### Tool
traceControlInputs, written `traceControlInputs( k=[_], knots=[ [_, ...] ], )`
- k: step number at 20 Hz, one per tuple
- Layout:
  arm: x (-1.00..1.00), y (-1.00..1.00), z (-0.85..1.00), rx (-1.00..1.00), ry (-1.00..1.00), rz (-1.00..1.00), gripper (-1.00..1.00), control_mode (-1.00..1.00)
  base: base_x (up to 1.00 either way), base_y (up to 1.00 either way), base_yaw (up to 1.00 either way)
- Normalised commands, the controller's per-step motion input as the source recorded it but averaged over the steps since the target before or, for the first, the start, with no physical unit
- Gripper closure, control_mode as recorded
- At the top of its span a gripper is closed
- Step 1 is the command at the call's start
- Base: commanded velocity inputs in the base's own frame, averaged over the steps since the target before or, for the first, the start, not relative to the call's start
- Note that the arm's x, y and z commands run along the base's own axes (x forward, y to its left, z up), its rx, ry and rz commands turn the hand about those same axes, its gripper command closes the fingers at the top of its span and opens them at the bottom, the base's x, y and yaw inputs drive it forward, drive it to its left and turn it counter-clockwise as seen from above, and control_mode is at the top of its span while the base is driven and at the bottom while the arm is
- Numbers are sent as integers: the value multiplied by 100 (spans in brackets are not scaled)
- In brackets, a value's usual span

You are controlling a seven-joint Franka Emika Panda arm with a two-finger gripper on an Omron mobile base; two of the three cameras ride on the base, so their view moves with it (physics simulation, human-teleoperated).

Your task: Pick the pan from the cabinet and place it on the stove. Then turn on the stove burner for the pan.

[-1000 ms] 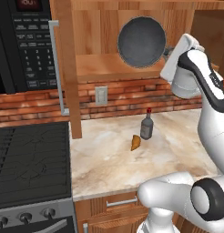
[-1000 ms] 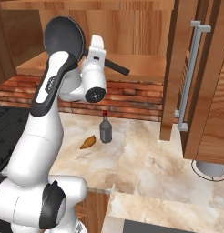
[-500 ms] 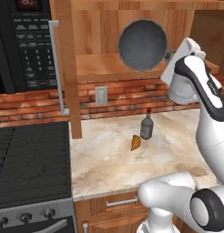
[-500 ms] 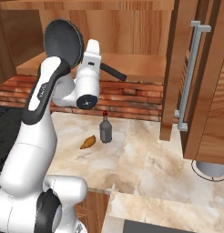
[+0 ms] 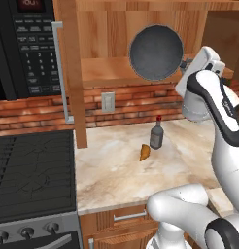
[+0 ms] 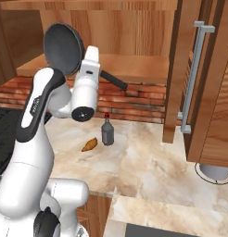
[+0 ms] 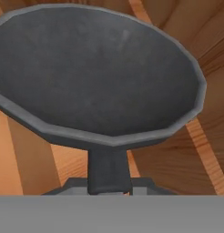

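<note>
Left base view: from behind the arm on its left, facing forward and down over the stove (image 5: 31, 175), the marble table (image 5: 121, 170) and the open cabinet (image 5: 116, 39) — mid range. Right base view: from behind on the right, facing the same table (image 6: 153, 162) and cabinet (image 6: 129, 41), with a cabinet door (image 6: 206, 88) close at the right edge. Shared by both: pan (image 5: 156, 52) held tilted up before the cabinet shelf, bottle (image 5: 157, 134) and brick backsplash (image 5: 131, 104). Hand view: along the gripper, very close — straight into the pan's bowl (image 7: 95, 77) against wood.
</note>
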Motion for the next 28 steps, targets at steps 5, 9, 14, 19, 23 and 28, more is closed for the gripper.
traceControlInputs(
  k=[5,9,14,19,23,28],
  knots=[
    [-33,-8,0,0,0,-1,100,-100,0,0,0],
    [-34,-8,0,0,0,0,100,-100,0,0,0],
    [-33,-1,0,0,0,-2,100,-100,0,0,0],
    [-8,3,0,-1,2,-1,100,-100,0,0,0],
    [1,0,0,0,-1,0,100,-100,0,0,0],
    [-22,-23,4,0,-8,-1,100,-100,0,0,0]
  ],
)
